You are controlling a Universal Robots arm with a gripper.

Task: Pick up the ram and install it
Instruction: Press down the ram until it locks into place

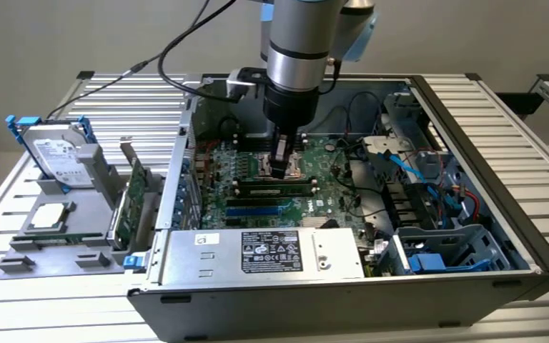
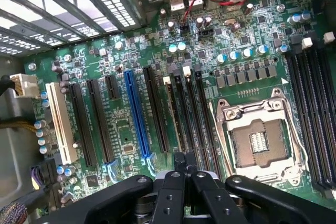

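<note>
The gripper [image 1: 285, 168] hangs inside the open computer case [image 1: 503, 214], its jaws closed together and holding nothing. The ram [image 1: 276, 190] sits seated in a motherboard [image 2: 247, 51] slot just below the jaws' tips.

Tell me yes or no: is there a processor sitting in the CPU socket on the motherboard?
No. In the wrist view the CPU socket is open, its bare contact area showing inside the metal frame, with no chip seated.

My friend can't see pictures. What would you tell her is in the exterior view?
A robot arm's gripper reaches down into an open computer case, just above the green motherboard. A ram stick sits in a slot right below it. On the exterior view's left, a hard drive stands in a grey holder.
</note>
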